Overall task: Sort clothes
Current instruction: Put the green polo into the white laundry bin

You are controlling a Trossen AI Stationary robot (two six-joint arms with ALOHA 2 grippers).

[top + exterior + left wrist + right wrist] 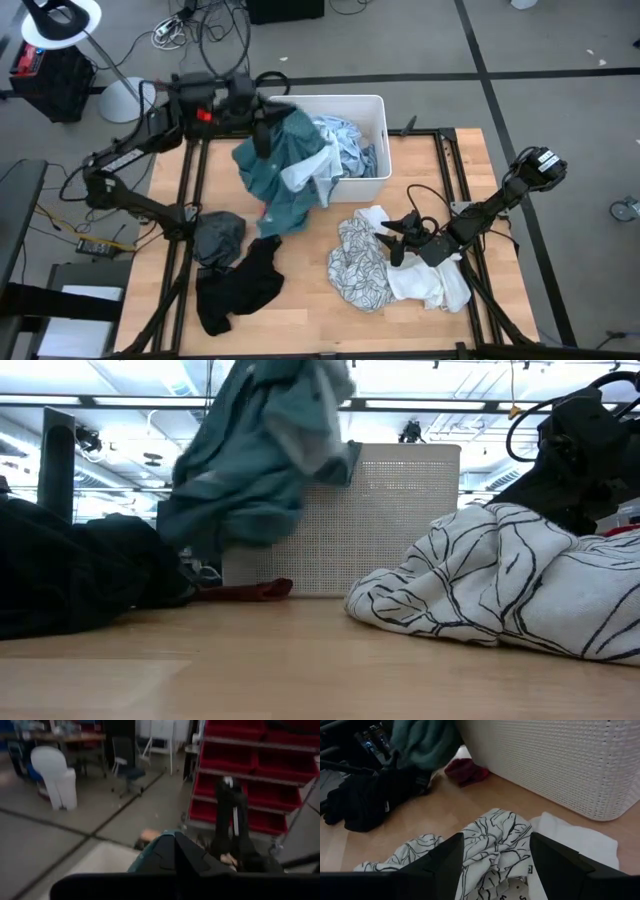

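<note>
My left gripper [262, 128] is shut on the teal plaid shirt [285, 172], raised at the left rim of the white bin [375, 105]. The shirt also shows in the low view [255, 455]. A blue-grey striped shirt [350, 148] lies in the bin. My right gripper [495, 865] is open just above the white-patterned piece [490, 837], with a finger on either side of a fold. I cannot tell whether it touches the piece. A white piece [435, 285] lies beside the patterned one. Black pieces [235, 285] and a small red piece [245, 590] lie on the table at the left. My left gripper holds the teal plaid shirt by a bunched upper part [146, 856] between its shut fingers; the fingers hide the place of contact. The shirt hangs slack below the gripper [230, 500], in front of the bin's left wall. I cannot tell whether its lower end touches the table.
The bin stands at the table's far middle. A dark grey piece [218, 238] lies by the black ones. Bare wood [300, 300] shows between the black pile and the patterned piece. Cables and a lamp stand lie on the floor beyond the table.
</note>
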